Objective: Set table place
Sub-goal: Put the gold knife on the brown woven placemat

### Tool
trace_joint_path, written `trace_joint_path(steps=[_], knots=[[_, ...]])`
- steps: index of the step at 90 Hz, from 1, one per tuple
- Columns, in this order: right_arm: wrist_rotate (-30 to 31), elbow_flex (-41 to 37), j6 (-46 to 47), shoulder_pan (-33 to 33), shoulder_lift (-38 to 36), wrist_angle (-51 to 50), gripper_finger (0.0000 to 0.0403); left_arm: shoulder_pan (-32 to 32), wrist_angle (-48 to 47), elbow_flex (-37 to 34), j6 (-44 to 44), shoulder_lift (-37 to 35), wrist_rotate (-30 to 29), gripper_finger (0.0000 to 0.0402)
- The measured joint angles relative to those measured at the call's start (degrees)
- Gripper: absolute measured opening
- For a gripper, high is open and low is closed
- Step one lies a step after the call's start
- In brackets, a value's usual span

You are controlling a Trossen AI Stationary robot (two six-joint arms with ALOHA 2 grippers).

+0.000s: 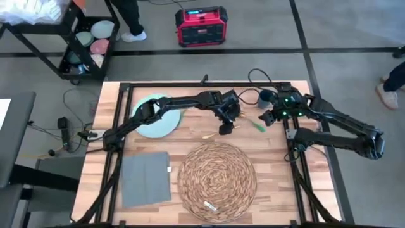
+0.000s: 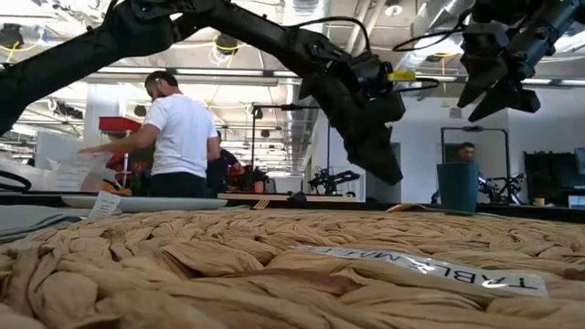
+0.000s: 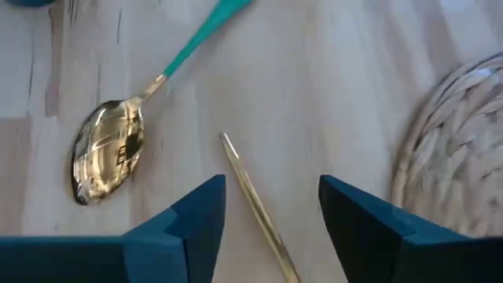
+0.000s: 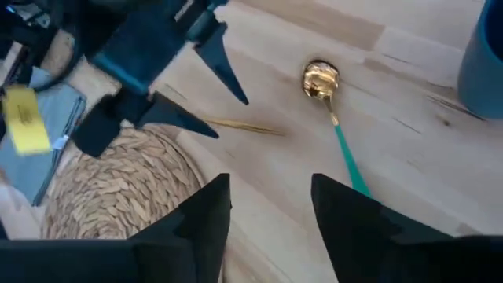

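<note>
On the table (image 1: 196,92), the wicker placemat (image 1: 217,173) lies near centre, a grey napkin (image 1: 145,178) just left of it. The left gripper (image 1: 226,127) hangs beyond the mat; the right gripper (image 1: 269,118) is near a green-handled spoon (image 1: 254,124).

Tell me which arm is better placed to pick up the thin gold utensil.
Left: its open gripper straddles the gold utensil on the table. The right gripper hangs open, farther back.
</note>
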Motion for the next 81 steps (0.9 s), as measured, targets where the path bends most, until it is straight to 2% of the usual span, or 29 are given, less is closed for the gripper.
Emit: trace_joint_path(steps=[17,28,37,45,58,69,81], knots=[[0.13,0.00,-0.24,0.00,-0.06,-1.00,0.0168,-0.37,-2.06,-0.09,-0.75,4.22,-2.73,0.0190],[0.28,-0.09,-0.35,0.00,-0.02,-2.62,0.0168,-0.57,-2.99,0.15,-2.41,4.89,-7.34,0.0190],[0.46,-0.11,-0.82,0.00,-0.06,-2.70,0.0167,-0.70,-2.80,0.13,-2.63,4.94,-8.61,0.0185],[1.13,-0.11,-0.87,0.00,-0.06,-2.73,0.0159,-0.72,-3.06,0.13,-2.86,4.96,-9.36,0.0151],[1.29,-0.11,-1.10,0.00,-0.06,-2.81,0.0137,-0.90,-2.60,-4.19,-4.76,4.76,-10.07,0.0026],[1.31,-0.11,-1.31,0.00,-0.06,-2.65,0.0121,-0.99,-1.71,-7.38,-6.58,4.39,-9.20,0.0008],[1.31,-0.11,-1.45,0.00,-0.06,-2.57,0.0113,-1.15,-2.83,-6.12,-6.94,4.33,-9.42,0.0004]])
